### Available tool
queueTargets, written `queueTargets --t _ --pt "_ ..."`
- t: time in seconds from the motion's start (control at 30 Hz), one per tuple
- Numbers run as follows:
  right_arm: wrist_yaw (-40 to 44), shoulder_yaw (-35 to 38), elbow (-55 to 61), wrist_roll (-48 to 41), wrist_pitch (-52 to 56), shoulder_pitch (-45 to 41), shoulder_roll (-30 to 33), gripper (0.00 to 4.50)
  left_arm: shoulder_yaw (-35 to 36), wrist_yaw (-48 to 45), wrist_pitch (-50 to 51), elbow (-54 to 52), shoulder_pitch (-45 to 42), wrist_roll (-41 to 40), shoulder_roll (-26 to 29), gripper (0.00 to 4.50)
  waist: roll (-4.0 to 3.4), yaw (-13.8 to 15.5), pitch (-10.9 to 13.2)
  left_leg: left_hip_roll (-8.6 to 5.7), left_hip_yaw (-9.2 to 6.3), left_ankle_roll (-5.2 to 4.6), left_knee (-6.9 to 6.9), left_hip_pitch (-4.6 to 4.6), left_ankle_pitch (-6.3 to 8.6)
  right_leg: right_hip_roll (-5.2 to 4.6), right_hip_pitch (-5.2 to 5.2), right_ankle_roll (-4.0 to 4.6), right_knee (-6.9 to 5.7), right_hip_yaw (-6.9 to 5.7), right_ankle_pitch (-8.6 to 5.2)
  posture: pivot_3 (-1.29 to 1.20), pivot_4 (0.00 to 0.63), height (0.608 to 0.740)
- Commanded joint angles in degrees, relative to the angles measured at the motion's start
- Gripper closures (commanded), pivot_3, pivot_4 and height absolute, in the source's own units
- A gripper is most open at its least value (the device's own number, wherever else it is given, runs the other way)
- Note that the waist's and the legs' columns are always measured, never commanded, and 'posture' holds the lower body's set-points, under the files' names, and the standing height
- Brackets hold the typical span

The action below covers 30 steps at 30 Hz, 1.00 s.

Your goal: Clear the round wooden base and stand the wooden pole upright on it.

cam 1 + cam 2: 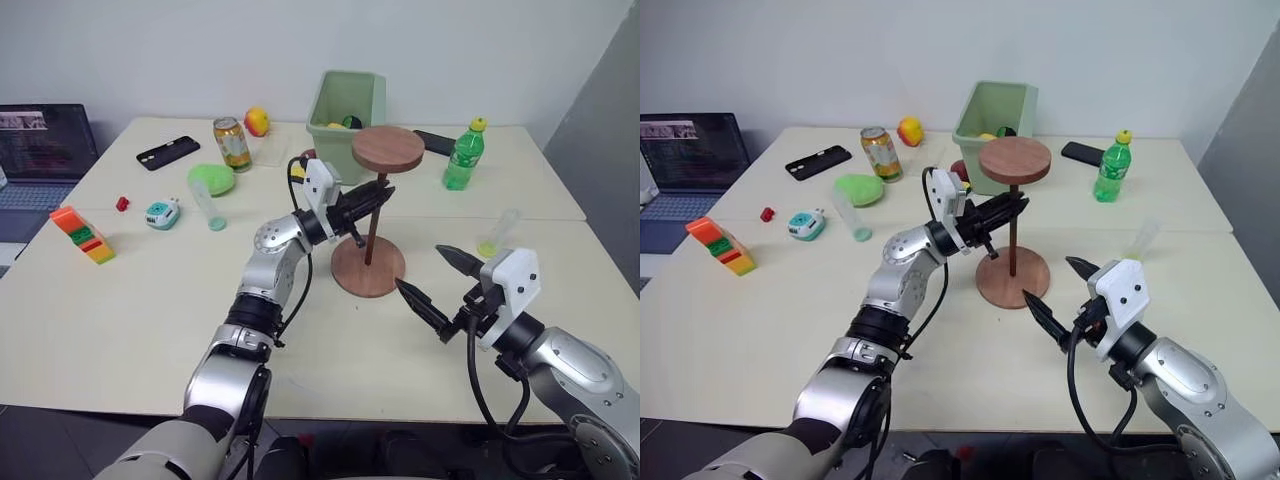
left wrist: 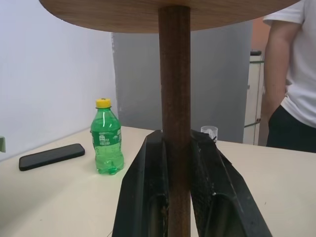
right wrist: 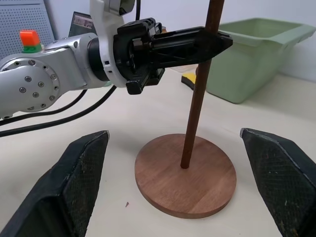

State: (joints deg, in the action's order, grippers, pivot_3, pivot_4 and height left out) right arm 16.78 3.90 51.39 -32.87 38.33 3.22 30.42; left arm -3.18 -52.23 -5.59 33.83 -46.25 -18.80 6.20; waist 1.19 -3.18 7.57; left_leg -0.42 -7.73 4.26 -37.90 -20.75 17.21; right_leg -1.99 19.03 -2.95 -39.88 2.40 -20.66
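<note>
The left claw (image 1: 375,196) is clamped on the long, thin, dark-brown wooden pole (image 1: 375,225), gripping its shaft roughly midway, below the round reddish-brown disc fixed at its upper end; the pole stands close to upright with its lower tip at the small centre hole of the flat, thin, reddish-brown round wooden base (image 1: 368,267), which lies on the pale table (image 1: 150,320) directly beneath that claw and carries nothing else; whether the tip is fully seated cannot be told. To finish well, I judge the grip should stay firm while the shaft is brought truly vertical and pressed straight down, since a slim rod topped by a wide disc looks top-heavy and would likely tip if let go while leaning; only then should the fingers part, slowly and without dragging sideways. The right claw (image 3: 177,182) hangs near the base on its near side, black fingers wide apart and holding nothing, well placed to steady the disc's rim. The wood looks smooth and matt, its grain visible; the claw's inner pads are finely ribbed.
</note>
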Motion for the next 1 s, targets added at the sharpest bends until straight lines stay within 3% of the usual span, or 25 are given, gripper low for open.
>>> queueTargets --t 0.03,0.27,0.33,0.47,0.63,0.93,1.0 --pt "-0.20 1.55 0.70 -1.19 0.00 -1.21 -0.40 0.00 -2.00 0.75 3.62 5.40 3.91 4.70 2.50 4.24 0.00 0.00 -0.04 0.00 0.00 0.00 0.00 0.02 0.00 0.00 -0.02 0.00 0.00 0.00 0.00 0.00 0.150 0.740" --pt "0.25 1.57 0.01 -1.59 0.35 -2.21 -0.52 0.00 -1.37 0.37 4.97 4.05 3.69 3.60 3.19 4.24 -0.01 -0.02 -0.02 0.03 -0.04 -0.18 0.10 0.54 0.10 0.05 -0.61 0.00 0.29 -0.03 -0.01 0.00 0.150 0.740" --pt "0.63 1.50 -0.39 -1.47 0.28 -2.47 -0.49 0.00 -1.23 -0.89 5.27 2.99 3.70 2.82 3.33 3.54 -0.03 -0.03 -0.03 0.04 -0.05 -0.27 0.22 0.87 0.16 0.06 -0.93 -0.01 0.50 -0.03 -0.01 0.00 0.150 0.740" --pt "2.09 0.97 -1.63 -0.91 -0.42 -2.53 -0.13 0.00 -0.67 -4.36 8.76 -0.21 3.14 0.23 4.05 2.88 -0.20 -0.08 0.58 0.02 -0.03 -0.27 0.44 0.79 0.16 0.08 -0.78 0.00 0.66 0.04 -0.01 0.00 0.150 0.740" --pt "4.97 1.59 -3.98 -0.47 -1.68 -2.31 0.88 0.00 -0.12 -8.79 14.21 -5.34 2.28 -1.59 6.60 1.89 -0.17 0.74 0.78 0.00 -0.14 -0.02 -0.02 -0.87 0.02 0.04 0.53 0.02 0.57 -0.20 0.01 0.00 0.150 0.740" --pt "16.60 8.25 -11.42 -5.71 -0.48 -3.52 8.57 0.00 -0.89 -27.33 26.62 -16.66 0.83 -2.42 30.29 0.03 -0.44 0.19 1.46 -0.01 -0.09 -0.04 0.00 -0.89 0.03 -0.02 0.65 0.02 0.42 -0.16 0.01 0.00 0.150 0.740" --pt "18.85 10.55 -14.29 -7.90 0.79 -5.60 11.00 0.00 0.09 -29.10 28.24 -17.91 0.94 -2.47 35.08 0.01 -0.45 -0.11 1.61 0.00 -0.07 -0.06 0.01 -0.88 0.03 0.00 0.66 0.02 0.40 -0.14 0.01 0.00 0.150 0.740"
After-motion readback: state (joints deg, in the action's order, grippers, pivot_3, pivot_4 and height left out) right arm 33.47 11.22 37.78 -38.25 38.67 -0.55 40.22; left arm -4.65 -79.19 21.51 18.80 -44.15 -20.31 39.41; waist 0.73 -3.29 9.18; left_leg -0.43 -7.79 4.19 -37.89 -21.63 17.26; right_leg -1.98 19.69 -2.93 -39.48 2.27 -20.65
